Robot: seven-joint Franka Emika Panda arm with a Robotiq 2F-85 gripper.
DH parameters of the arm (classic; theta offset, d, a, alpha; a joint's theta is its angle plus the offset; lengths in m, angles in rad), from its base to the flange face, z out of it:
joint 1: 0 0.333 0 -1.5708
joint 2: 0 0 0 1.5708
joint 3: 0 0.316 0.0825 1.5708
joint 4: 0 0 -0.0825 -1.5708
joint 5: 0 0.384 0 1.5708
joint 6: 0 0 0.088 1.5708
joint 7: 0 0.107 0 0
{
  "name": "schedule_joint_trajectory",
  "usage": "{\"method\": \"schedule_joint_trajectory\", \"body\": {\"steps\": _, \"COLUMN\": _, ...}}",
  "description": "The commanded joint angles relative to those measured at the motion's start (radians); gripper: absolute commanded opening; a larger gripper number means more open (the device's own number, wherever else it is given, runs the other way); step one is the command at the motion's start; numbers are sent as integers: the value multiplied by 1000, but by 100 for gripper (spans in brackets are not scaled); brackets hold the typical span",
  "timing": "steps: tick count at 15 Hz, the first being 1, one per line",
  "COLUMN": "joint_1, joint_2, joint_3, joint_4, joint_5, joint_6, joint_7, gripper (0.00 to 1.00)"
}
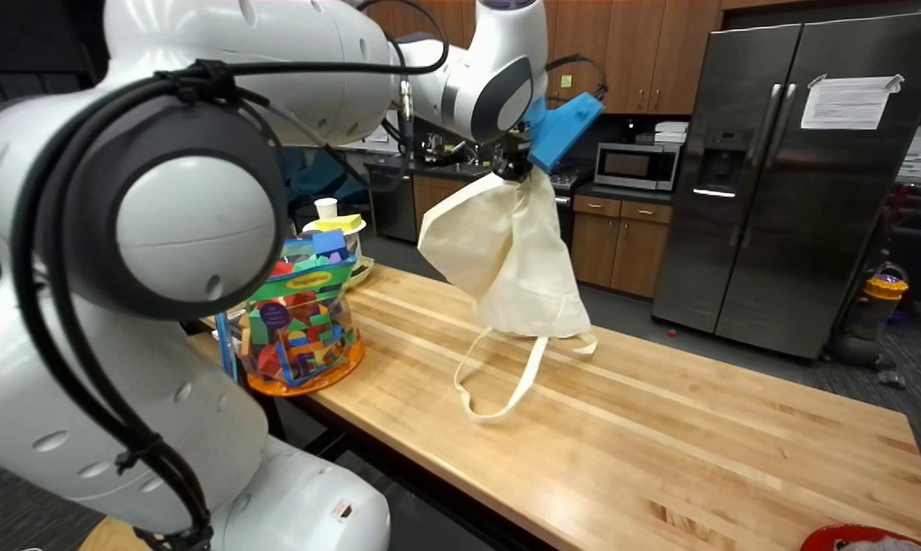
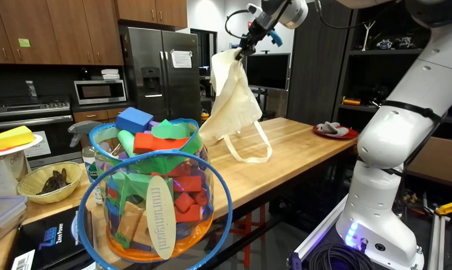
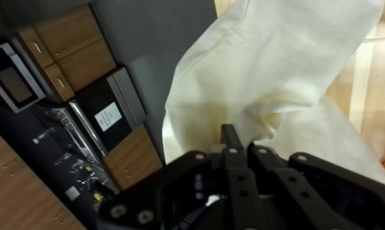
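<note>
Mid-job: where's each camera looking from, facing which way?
An exterior view: close beside the arm, facing across the table toward the fridge; arm and claw show.
An exterior view: behind the block bag, facing along the table; arm, claw and base show.
Wrist view: behind the claw, facing the cream cloth; of the robot, only the claw shows.
Both exterior views share cream cloth, claw and fridge.

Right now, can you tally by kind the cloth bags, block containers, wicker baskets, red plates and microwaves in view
Cloth bag: 1, held by the gripper
Block container: 1
Wicker basket: 1
Red plate: 1
Microwave: 1
Total: 5
</note>
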Motion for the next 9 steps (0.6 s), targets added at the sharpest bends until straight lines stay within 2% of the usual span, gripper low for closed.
{"method": "schedule_joint_trajectory", "body": {"steps": 1, "joint_1": -71, "joint_2": -47, "joint_3": -79, "joint_4": 17, "joint_5": 11, "joint_6": -28, "joint_7": 19, "gripper": 1}}
{"method": "schedule_joint_trajectory", "body": {"steps": 5, "joint_1": -153, "joint_2": -94, "joint_3": -171, "joint_4": -38, "joint_5": 1, "joint_6": -14, "joint_7": 18, "gripper": 1}}
{"method": "schedule_joint_trajectory", "body": {"steps": 9, "joint_1": -242, "joint_2": -140, "joint_3": -253, "joint_4": -148, "joint_5": -17, "joint_6": 14, "joint_7": 19, "gripper": 1}}
